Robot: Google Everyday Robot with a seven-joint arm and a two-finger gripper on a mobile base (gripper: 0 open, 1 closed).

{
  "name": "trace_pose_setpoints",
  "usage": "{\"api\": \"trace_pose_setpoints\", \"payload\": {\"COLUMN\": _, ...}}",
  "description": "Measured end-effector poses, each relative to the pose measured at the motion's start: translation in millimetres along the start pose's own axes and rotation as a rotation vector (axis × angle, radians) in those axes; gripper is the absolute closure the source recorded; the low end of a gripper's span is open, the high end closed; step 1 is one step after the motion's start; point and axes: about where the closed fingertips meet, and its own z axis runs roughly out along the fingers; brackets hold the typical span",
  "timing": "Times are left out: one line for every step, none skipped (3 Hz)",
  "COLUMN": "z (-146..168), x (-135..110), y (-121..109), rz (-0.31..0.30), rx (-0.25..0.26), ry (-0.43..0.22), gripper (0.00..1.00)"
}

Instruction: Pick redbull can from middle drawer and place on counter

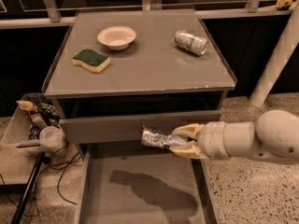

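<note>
My gripper (183, 139) reaches in from the right and is shut on the redbull can (157, 138), a slim dented silver can held lying sideways. The can hangs in the air above the open middle drawer (135, 190), level with the closed drawer front above it. Its shadow falls on the drawer's bare grey bottom. The counter (140, 62) is the grey tabletop of the cabinet, higher up and behind the can.
On the counter lie a green and yellow sponge (91, 60), a white bowl (117, 36) and a fatter silver can with green markings (191, 42). A bin of clutter (32, 125) and cables stand to the cabinet's left. A white pole (275, 59) leans at the right.
</note>
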Motion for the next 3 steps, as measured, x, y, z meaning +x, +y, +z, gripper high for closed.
{"api": "trace_pose_setpoints", "payload": {"z": -44.0, "x": -41.0, "y": -23.1, "rz": -0.018, "rx": 0.056, "ry": -0.01, "gripper": 1.0}}
{"api": "trace_pose_setpoints", "payload": {"z": -44.0, "x": -41.1, "y": -23.1, "rz": -0.019, "rx": 0.056, "ry": -0.01, "gripper": 1.0}}
{"api": "trace_pose_setpoints", "payload": {"z": -45.1, "x": -48.2, "y": -27.2, "rz": -0.031, "rx": 0.065, "ry": -0.008, "gripper": 1.0}}
